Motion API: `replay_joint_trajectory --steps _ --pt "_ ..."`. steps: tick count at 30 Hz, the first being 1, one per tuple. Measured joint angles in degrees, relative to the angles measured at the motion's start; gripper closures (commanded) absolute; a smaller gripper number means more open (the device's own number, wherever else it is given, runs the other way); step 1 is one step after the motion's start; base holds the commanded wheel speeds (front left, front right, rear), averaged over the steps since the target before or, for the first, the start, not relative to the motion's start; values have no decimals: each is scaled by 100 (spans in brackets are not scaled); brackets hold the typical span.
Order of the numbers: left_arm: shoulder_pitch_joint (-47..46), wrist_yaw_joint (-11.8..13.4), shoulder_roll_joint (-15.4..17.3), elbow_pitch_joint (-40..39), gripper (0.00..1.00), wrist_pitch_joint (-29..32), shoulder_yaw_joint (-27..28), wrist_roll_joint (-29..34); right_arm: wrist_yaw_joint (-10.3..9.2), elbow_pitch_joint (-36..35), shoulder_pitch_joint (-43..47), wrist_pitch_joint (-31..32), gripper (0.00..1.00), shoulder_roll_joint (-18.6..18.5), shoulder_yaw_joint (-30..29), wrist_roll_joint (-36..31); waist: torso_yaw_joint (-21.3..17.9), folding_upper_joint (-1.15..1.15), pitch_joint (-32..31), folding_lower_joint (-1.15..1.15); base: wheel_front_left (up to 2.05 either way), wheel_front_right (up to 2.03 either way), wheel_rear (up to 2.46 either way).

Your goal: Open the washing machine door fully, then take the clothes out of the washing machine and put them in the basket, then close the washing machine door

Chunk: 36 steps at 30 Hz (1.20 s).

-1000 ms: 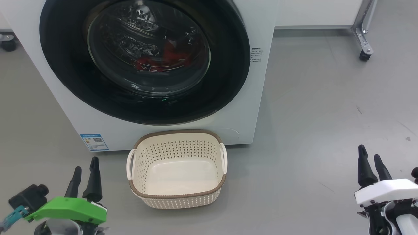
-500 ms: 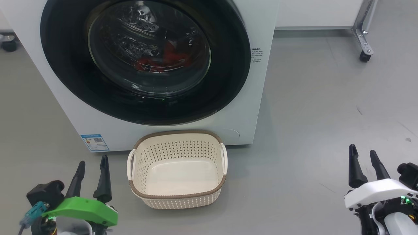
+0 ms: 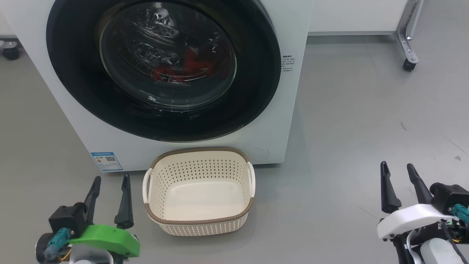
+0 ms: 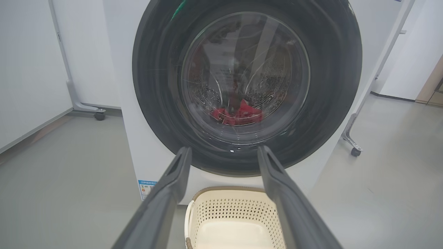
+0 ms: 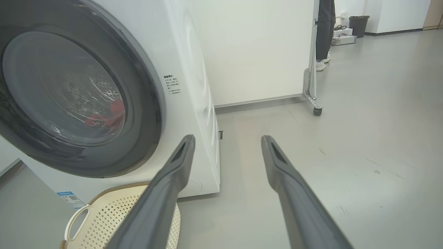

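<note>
Hovering open, empty: L end effector point(image 3: 111, 176) beside basket point(image 3: 199, 221), R end effector point(image 3: 396, 164) well apart; washing machine door point(image 3: 73, 80) shut.

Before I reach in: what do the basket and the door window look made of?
The basket looks like cream moulded plastic, matte, punched with holes. The door window seems clear glass, glossy: it reflects light and shows the red clothes behind it.

The grey floor point(image 3: 359, 121) carries the washing machine point(image 3: 278, 139), the basket point(image 3: 199, 229) just before it (cream, brown-rimmed), and a wheeled metal leg point(image 3: 407, 44) farther right.
</note>
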Motion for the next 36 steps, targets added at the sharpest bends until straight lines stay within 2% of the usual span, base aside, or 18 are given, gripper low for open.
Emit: replay_joint_trajectory --steps 12,35,36 --pt "0 145 -27 125 0 -212 -32 733 -49 21 -57 -201 0 -60 141 -651 -2 0 -37 0 0 0 0" --pt "0 143 -91 412 0 -212 35 880 -48 93 -57 -245 0 8 24 -655 -58 0 -106 0 0 0 0" --pt "0 143 -96 416 0 -212 40 881 -48 98 -57 -245 8 8 16 -655 -61 0 -107 0 0 0 0"
